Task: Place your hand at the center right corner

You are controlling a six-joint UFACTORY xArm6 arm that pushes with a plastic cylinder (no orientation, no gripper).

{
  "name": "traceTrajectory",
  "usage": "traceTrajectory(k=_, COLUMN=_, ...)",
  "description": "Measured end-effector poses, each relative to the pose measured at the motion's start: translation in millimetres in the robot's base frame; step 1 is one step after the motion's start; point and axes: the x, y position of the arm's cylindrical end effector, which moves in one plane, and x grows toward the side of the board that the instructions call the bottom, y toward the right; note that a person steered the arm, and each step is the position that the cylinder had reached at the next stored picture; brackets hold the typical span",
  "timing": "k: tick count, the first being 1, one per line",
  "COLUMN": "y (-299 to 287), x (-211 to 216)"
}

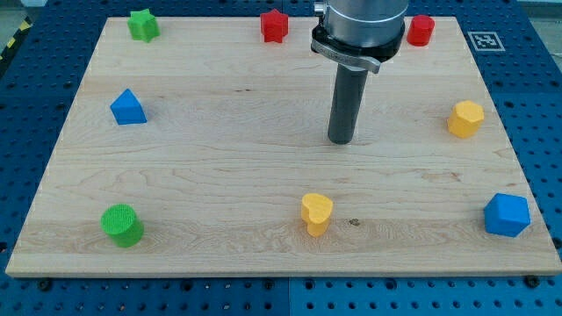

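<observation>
My tip (342,140) rests on the wooden board (219,175) a little right of its middle, with no block touching it. The yellow hexagonal block (466,118) lies at the right edge, well to the right of my tip. The yellow heart block (316,213) lies below my tip. The blue block (507,215) sits at the bottom right. The red cylinder (421,30) is at the top right, beside the arm's body.
A red star block (275,25) and a green star block (142,25) lie along the top edge. A blue triangular block (128,107) is at the left. A green cylinder (121,225) is at the bottom left. A blue pegboard surrounds the board.
</observation>
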Motion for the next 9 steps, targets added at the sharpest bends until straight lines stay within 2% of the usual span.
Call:
traceTrajectory(k=2, y=-0.1, x=-4.2)
traceTrajectory(k=4, y=-37.5, x=-9.5)
traceTrajectory(k=6, y=-47.5, x=-16.0)
traceTrajectory(k=7, y=-75.5, x=-20.8)
traceTrajectory(k=8, y=-72.9, x=-78.1)
traceTrajectory(k=9, y=-13.2, x=-140.0)
